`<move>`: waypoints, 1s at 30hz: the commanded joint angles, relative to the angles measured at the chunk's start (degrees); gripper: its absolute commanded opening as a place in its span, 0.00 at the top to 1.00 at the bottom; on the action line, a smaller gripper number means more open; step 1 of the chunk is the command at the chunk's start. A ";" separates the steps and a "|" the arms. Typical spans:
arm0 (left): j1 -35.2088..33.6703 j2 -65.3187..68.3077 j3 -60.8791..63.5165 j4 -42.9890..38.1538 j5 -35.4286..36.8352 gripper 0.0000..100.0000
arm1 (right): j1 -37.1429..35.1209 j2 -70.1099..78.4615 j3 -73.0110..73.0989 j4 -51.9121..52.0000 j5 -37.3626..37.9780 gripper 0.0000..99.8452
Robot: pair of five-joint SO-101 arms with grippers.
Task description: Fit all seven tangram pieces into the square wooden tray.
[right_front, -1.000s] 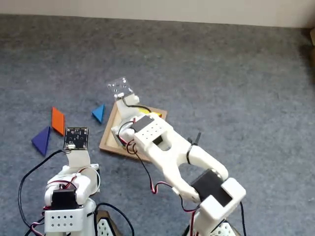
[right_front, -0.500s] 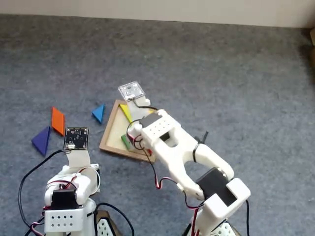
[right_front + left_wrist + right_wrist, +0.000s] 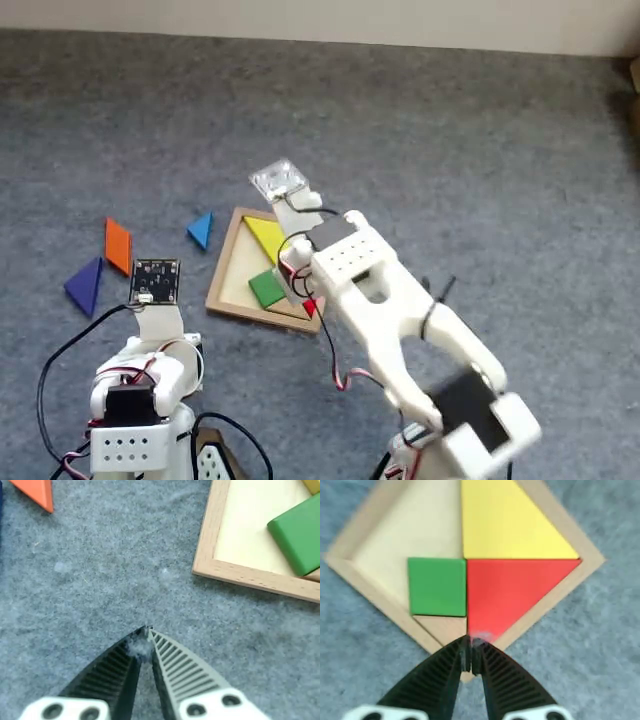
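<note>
The square wooden tray [image 3: 224, 290] lies mid-table, holding a yellow triangle [image 3: 268, 237], a green square [image 3: 266, 288] and a red triangle [image 3: 309, 306]. In the right wrist view the yellow triangle [image 3: 510, 525], red triangle [image 3: 510, 592] and green square [image 3: 437, 586] meet at the middle of the tray [image 3: 375, 600]. My right gripper [image 3: 470, 642] is shut and empty above one tray corner. My left gripper [image 3: 145, 635] is shut and empty over the carpet, short of the tray [image 3: 210, 555]. An orange parallelogram [image 3: 118, 245], a small blue triangle [image 3: 201, 231] and a dark blue triangle [image 3: 85, 284] lie loose to the left.
Grey carpet covers the whole table. The right arm [image 3: 390, 300] stretches over the tray's right side. The left arm's wrist [image 3: 155, 282] stands between the loose pieces and the tray. A pale wall strip runs along the far edge.
The right arm has drawn back to the right across the tray, uncovering the yellow, green and red pieces. The left arm has kept still.
</note>
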 commanded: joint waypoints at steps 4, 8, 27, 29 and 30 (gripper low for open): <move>-0.57 -2.68 1.10 0.26 -0.26 1.00 | 0.92 -19.56 -1.89 11.91 0.62 0.98; -0.57 -2.68 1.10 0.26 -0.26 1.00 | 0.92 -25.10 -1.89 19.65 0.62 0.98; -0.57 -2.68 1.10 0.26 -0.26 1.00 | 3.74 -27.38 10.42 7.16 0.26 0.98; -0.57 -2.68 1.10 0.26 -0.26 1.00 | 5.58 -27.47 9.98 9.54 0.26 0.98; -0.57 -2.68 1.10 0.26 -0.26 1.00 | 6.46 -27.47 9.89 11.47 0.26 0.98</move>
